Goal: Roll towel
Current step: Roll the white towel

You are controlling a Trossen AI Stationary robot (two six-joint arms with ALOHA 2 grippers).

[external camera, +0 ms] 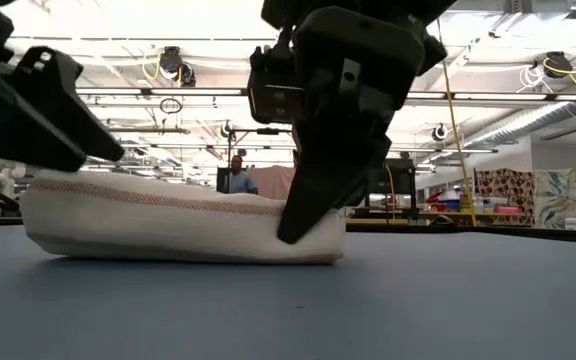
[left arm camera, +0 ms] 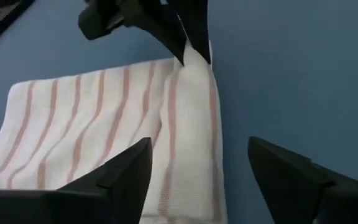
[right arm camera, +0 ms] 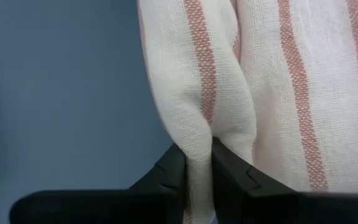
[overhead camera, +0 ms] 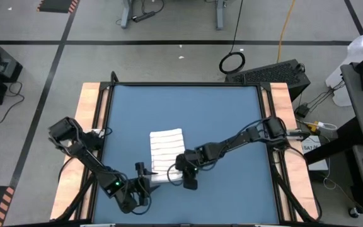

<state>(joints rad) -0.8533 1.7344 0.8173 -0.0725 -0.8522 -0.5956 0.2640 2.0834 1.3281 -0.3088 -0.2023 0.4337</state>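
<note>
1. White cloth with reddish stripes: the towel (overhead camera: pixel 167 153) lay near the front middle of the blue table (overhead camera: pixel 232 139), already folded down to a narrow strip and looking a few layers thick in the low view.
2. The right gripper (right arm camera: pixel 197 168) had its fingers clamped tight on a pinch of cloth at the towel's near edge, towards its right corner.
3. The left gripper (left arm camera: pixel 194 180) sat just off the towel's near left corner, fingers spread wide, holding nothing.
4. Progress-wise, I'd say early. The near edge was bunched up and lifted, but no real roll had formed. Most of the strip was flat and unrolled, so pretty much all the rolling was left to do.
</note>
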